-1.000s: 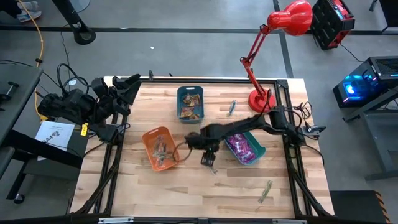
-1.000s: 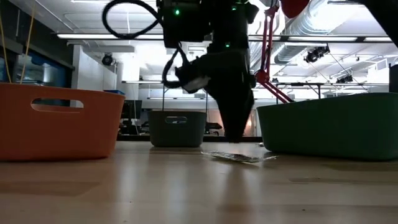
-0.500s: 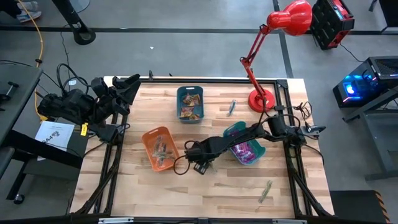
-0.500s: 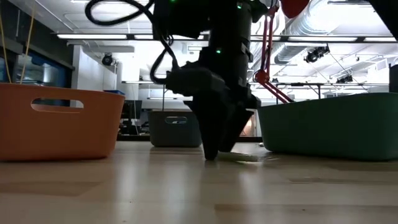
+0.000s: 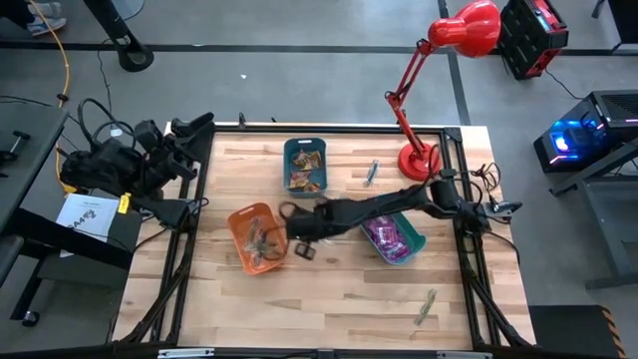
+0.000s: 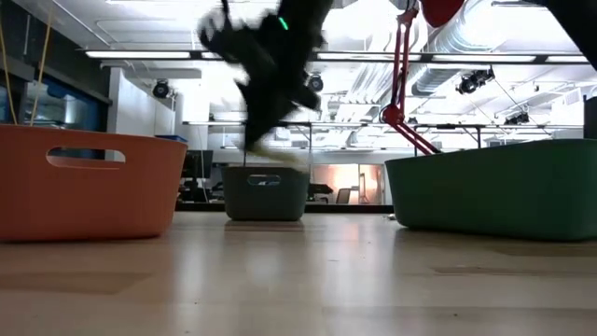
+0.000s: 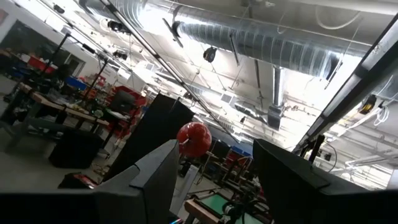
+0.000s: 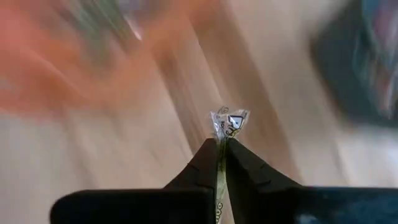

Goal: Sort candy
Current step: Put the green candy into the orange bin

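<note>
wooden boards made up the table [image 5: 329, 309], and three bins were set on it: an orange bin [image 5: 254, 237], a blue bin [image 5: 304, 166] and a teal bin [image 5: 394, 237]. the right gripper [image 8: 221, 144] was held above the wood just beside the orange bin, between it and the teal bin. its fingers [image 8: 200, 167] were pressed together on a thin greenish candy stick [image 8: 227, 121], whose crinkled end was seen poking out past the tips. purple candy [image 5: 387, 235] was piled in the teal bin. two loose candy pieces were left on the table, one [image 5: 427, 306] near the front edge and one [image 5: 370, 172] beside the red lamp [image 5: 419, 158]. the left gripper [image 5: 189, 150] was parked off the table's far left corner, its fingers spread apart.
</note>
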`<state>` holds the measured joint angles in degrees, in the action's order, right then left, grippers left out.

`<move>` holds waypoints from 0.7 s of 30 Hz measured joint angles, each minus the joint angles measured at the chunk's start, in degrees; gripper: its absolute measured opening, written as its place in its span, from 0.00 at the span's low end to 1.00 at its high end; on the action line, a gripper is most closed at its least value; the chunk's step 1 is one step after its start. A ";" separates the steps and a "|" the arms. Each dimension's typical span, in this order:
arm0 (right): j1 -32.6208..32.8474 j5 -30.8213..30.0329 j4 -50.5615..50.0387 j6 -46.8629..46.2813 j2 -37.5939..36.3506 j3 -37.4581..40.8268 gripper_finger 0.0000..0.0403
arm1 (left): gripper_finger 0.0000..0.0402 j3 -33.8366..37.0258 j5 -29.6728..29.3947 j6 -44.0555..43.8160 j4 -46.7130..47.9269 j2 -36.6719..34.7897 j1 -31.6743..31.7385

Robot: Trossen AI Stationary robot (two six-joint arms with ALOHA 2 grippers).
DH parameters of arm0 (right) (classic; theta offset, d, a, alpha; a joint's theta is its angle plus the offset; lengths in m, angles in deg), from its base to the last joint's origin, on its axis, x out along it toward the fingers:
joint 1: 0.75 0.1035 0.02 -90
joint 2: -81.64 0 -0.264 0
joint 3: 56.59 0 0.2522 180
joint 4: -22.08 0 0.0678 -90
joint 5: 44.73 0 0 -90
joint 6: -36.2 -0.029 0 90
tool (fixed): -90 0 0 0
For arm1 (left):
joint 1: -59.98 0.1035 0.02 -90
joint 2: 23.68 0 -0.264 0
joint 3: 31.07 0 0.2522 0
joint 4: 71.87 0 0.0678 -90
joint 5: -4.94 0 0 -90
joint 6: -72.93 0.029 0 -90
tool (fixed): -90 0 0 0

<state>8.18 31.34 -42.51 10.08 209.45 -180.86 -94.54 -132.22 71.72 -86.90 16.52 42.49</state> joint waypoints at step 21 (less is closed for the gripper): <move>-6.13 19.80 34.62 15.68 0.92 -3.92 0.22 | 0.50 0.00 -3.38 2.97 0.50 -1.10 0.01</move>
<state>2.05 51.14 -7.89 25.76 210.37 -184.78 -94.54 -135.59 74.69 -86.40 15.42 42.50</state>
